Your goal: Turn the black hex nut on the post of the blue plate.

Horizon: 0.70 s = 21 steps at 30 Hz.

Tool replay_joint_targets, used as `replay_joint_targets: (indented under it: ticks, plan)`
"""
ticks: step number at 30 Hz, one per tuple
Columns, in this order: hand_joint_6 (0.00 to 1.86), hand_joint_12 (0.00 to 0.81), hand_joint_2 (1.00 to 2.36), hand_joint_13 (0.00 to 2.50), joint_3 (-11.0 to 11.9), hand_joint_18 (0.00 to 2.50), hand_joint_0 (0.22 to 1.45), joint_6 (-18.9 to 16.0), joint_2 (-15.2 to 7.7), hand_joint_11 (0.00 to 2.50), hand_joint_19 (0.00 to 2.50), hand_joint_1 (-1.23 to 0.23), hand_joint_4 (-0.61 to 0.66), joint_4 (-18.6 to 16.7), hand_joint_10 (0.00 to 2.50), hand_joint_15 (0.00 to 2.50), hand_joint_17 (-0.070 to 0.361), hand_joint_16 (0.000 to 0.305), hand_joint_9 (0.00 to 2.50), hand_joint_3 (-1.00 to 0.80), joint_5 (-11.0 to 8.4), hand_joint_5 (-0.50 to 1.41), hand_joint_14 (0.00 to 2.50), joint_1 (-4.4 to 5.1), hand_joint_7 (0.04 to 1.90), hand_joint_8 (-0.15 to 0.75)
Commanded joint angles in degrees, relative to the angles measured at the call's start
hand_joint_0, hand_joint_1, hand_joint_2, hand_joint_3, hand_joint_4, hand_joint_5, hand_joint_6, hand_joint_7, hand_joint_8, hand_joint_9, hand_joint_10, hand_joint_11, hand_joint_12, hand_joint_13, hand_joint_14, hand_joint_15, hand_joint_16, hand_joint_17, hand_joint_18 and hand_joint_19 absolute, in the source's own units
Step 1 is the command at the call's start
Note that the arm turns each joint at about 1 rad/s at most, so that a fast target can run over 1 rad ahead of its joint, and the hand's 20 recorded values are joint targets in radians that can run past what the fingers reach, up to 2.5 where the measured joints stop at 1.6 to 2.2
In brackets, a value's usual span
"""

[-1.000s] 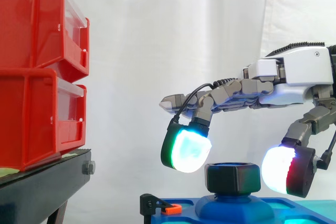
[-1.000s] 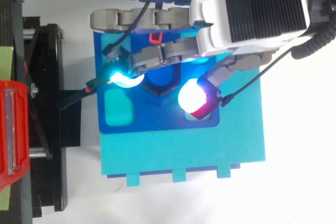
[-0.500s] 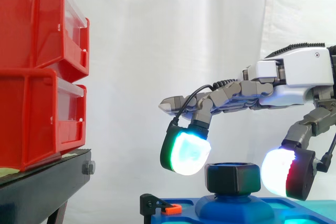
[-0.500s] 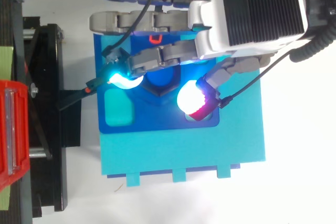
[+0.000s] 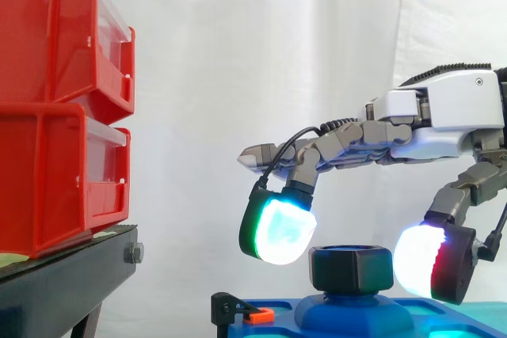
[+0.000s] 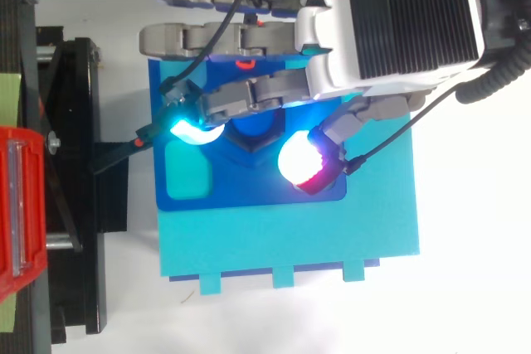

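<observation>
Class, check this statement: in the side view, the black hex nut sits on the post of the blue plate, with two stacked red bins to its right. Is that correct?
One thing is wrong: the side. The side view shows the black hex nut on the post of the blue plate, with the two stacked red bins to its left, not its right.

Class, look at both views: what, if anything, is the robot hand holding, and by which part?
Nothing. The robot hand's pads flank the nut without gripping it.
</observation>
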<state>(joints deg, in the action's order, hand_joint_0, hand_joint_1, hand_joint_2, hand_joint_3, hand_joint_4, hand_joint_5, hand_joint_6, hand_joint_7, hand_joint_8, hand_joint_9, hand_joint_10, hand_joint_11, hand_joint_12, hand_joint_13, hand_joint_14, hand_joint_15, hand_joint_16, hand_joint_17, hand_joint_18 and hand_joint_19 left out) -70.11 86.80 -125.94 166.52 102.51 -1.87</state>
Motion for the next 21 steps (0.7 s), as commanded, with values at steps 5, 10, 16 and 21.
replay_joint_targets:
  ticks: [5,10,16,21]
  plan:
    - [0.50,0.284,1.00,0.01,0.0,0.09,0.47,0.1,0.0,0.00,0.15,-0.67,0.00,0.1,0.00,0.01,0.088,0.039,0.00,-0.50,-0.29,-0.30,0.00,0.29,0.77,0.097]
    - [0.50,0.283,1.00,0.02,0.1,0.09,0.47,0.3,0.0,0.00,0.14,-0.66,0.00,0.0,0.00,0.01,0.088,0.039,0.00,-0.50,-0.38,-0.30,0.00,0.29,0.78,0.098]
    - [0.50,0.282,1.00,0.02,0.1,0.10,0.47,-0.1,-1.8,0.00,0.14,-0.66,0.00,-1.3,0.00,0.01,0.087,0.039,0.00,-0.50,-0.29,-0.30,0.00,0.20,0.78,0.097]
    - [0.50,0.283,1.00,0.02,0.1,0.10,0.47,-0.5,-1.8,0.00,0.14,-0.66,0.01,-1.3,0.00,0.01,0.087,0.039,0.00,-0.50,-0.12,-0.30,0.00,0.03,0.78,0.097]
